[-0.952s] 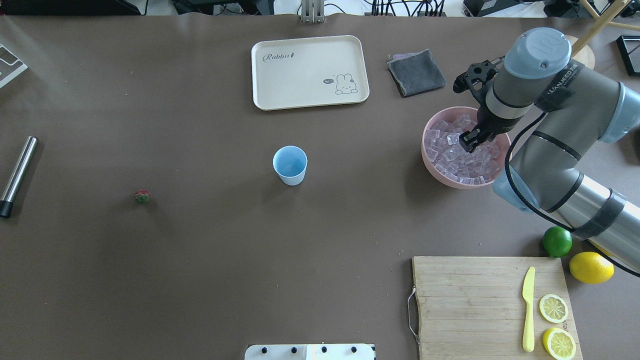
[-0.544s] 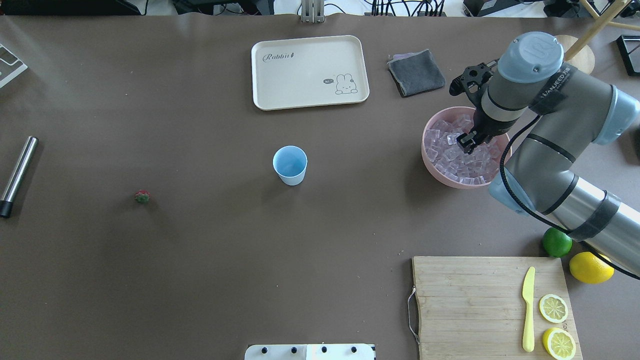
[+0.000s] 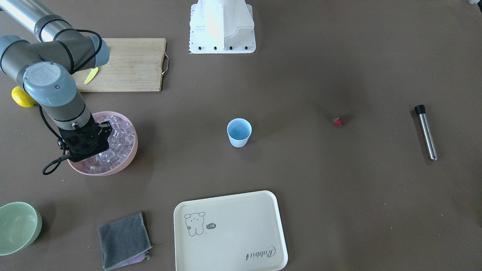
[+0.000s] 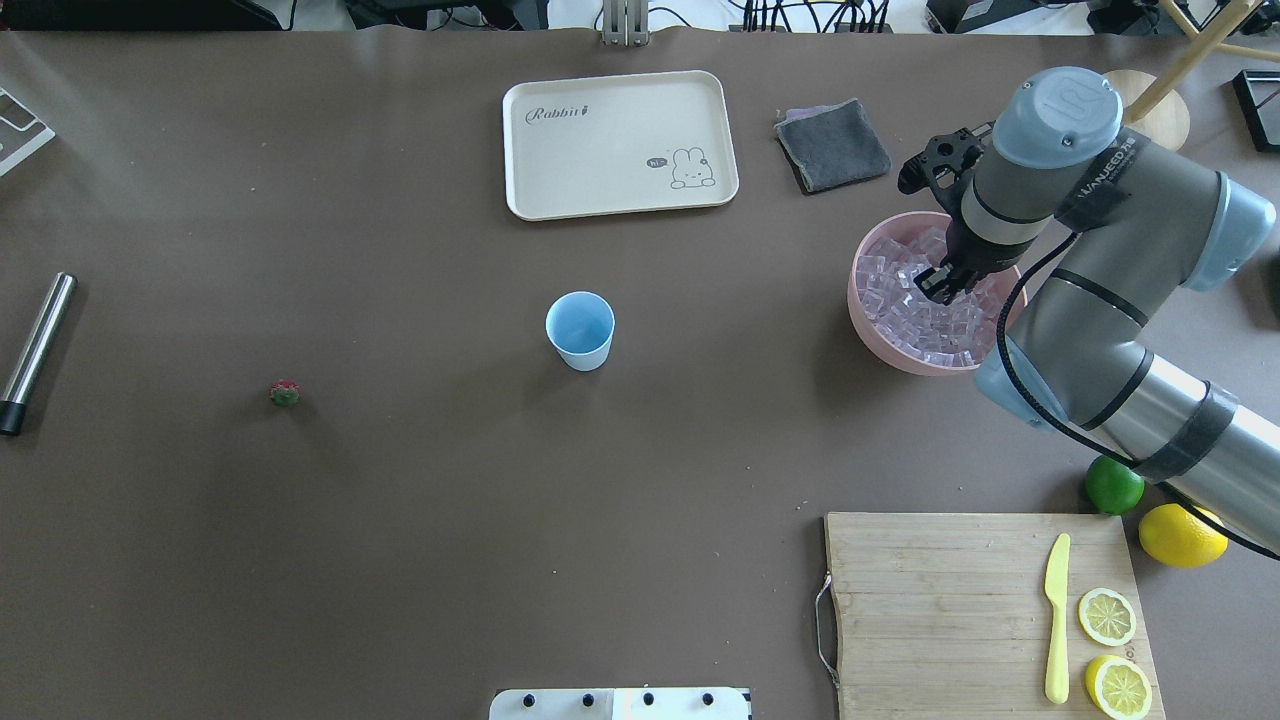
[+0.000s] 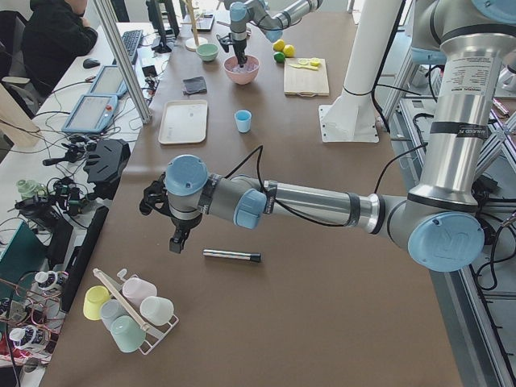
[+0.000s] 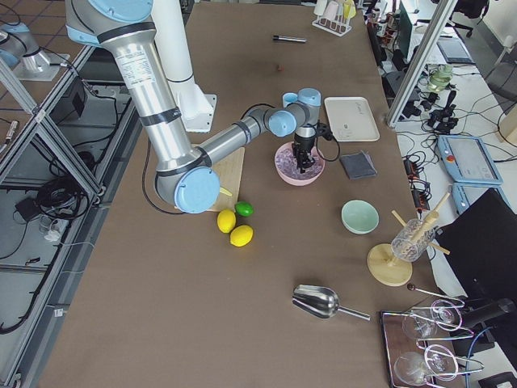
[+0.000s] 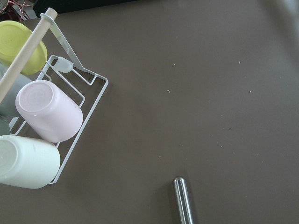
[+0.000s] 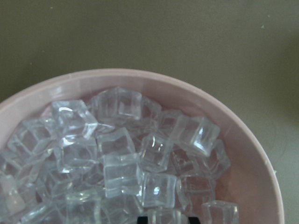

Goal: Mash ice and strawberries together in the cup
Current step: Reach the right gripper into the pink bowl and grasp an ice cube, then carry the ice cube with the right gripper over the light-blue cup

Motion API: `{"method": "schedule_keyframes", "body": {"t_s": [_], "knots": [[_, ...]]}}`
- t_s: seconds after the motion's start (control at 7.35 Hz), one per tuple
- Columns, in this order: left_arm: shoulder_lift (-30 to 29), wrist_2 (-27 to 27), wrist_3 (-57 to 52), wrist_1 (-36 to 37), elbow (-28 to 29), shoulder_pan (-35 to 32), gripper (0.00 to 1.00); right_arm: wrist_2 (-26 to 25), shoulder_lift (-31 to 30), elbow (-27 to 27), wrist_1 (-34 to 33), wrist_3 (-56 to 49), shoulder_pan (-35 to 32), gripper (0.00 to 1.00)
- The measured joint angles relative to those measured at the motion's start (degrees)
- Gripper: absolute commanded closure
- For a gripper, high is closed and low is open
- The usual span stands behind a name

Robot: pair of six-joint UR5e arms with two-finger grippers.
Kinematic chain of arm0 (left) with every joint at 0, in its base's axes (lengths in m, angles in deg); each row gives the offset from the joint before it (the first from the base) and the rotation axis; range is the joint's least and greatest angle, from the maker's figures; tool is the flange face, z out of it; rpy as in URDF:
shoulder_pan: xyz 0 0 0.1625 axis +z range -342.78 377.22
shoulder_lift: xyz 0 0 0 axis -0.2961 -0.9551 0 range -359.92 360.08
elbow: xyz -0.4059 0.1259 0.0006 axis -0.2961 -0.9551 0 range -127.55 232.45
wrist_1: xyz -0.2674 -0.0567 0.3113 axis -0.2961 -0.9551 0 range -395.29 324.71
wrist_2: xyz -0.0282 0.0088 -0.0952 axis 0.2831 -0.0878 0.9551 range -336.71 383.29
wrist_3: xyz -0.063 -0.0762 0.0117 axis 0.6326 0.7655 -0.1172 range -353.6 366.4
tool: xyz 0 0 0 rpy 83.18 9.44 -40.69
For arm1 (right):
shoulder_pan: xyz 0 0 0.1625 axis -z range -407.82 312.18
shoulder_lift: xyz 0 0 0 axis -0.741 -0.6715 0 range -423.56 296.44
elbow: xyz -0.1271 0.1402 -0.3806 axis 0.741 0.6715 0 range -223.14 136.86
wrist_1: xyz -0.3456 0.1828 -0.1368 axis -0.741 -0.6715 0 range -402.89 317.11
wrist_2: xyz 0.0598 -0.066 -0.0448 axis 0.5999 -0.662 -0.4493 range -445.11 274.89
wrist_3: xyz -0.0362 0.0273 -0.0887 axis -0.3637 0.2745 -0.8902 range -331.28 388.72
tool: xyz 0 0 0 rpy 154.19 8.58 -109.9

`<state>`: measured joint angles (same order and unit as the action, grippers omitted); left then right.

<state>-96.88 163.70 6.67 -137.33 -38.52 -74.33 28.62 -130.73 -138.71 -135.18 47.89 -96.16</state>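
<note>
My right jaws are down among the ice (image 4: pixel 912 312) in the pink bowl (image 4: pixel 858 322), at the right of the overhead view. They meet the pile right of its middle, with cubes packed on every side.

In my right wrist view the bowl fills the lower frame. Two black fingertips (image 8: pixel 142 220) just show at the bottom edge, one on each side of a single cube. That cube sits squarely in the gap between them. The jaws are parted by about that cube's width, but I cannot tell whether they are pinching it or only straddling it. More ice (image 8: pixel 121 175) is heaped above it, up to the far rim.

The cup (image 4: pixel 580 330) stands upright on the bench (image 4: pixel 400 550) near the middle of the overhead view, well left of the bowl. In the front-facing view it is also near the centre (image 3: pixel 239 132). The strawberry (image 4: pixel 285 393) lies alone on the bench farther left, well apart from the cup and from both arms.

My left jaws hang over the near end of the bench in the left side view, just beside a steel rod (image 5: pixel 232 255). From that view alone I cannot tell whether they are spread or closed. My left wrist view shows none of the fingers, only the rod's tip (image 7: pixel 183 200) at the bottom and a cup rack (image 7: pixel 79 126) at the left.
</note>
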Motion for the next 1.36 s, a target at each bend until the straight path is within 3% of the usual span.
{"method": "schedule_keyframes", "body": {"t_s": [0.68,0.95,1.36], "knots": [[-0.02,-0.05,0.00,0.00,-0.06,0.05,0.02,2.64,3.27,-2.20,-0.06,1.89,-3.83,0.90],[0.00,-0.07,0.00,0.00,-0.16,0.00,0.02,3.35,8.27,-2.49,-0.02,12.87,-2.61,0.92],[-0.36,-0.25,0.08,0.00,-0.34,0.06,0.02,-4.65,18.90,-0.79,-0.11,34.62,7.27,0.92]]}}
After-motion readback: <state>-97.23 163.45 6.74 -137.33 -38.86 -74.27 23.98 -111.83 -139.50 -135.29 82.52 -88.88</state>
